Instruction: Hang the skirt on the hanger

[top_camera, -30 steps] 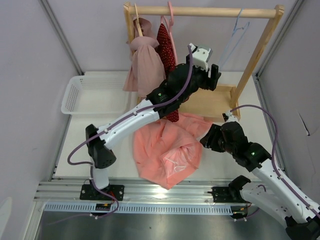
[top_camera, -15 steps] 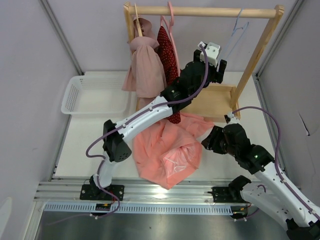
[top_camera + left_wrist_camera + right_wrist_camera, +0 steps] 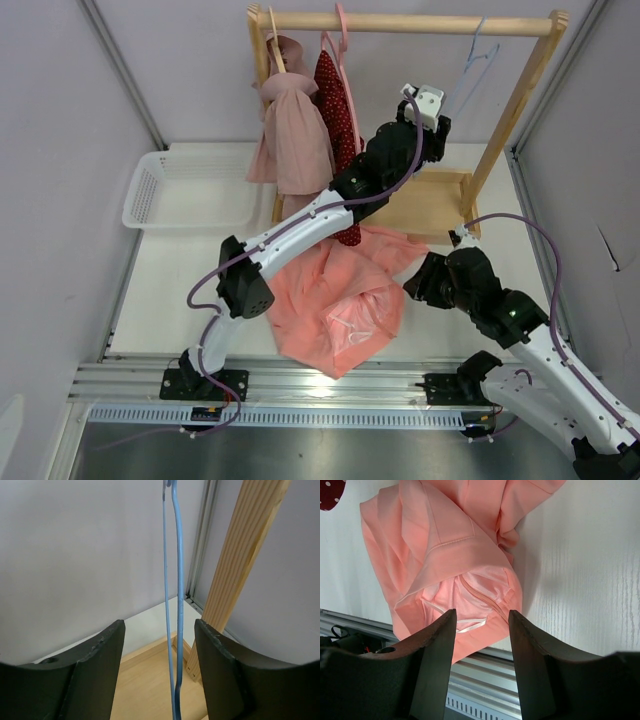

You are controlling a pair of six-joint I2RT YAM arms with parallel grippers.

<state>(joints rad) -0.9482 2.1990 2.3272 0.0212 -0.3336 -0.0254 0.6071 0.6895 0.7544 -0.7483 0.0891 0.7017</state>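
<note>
The salmon-coral soft fabric skirt lies crumpled at the middle of the table's near edge, with bare table on its right. The thin light-blue wire hanger hangs at the far right, just beside the wooden rack post, with open rail to its left. Left jaws: wide, straddling the hanger wire without contact. Right jaws: wide, empty, above the skirt's right side.

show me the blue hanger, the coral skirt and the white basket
blue hanger (image 3: 180, 580), left wrist view, on its long wire side
coral skirt (image 3: 330, 300), top view, middle of the fabric
white basket (image 3: 143, 190), top view, left mesh wall
</note>
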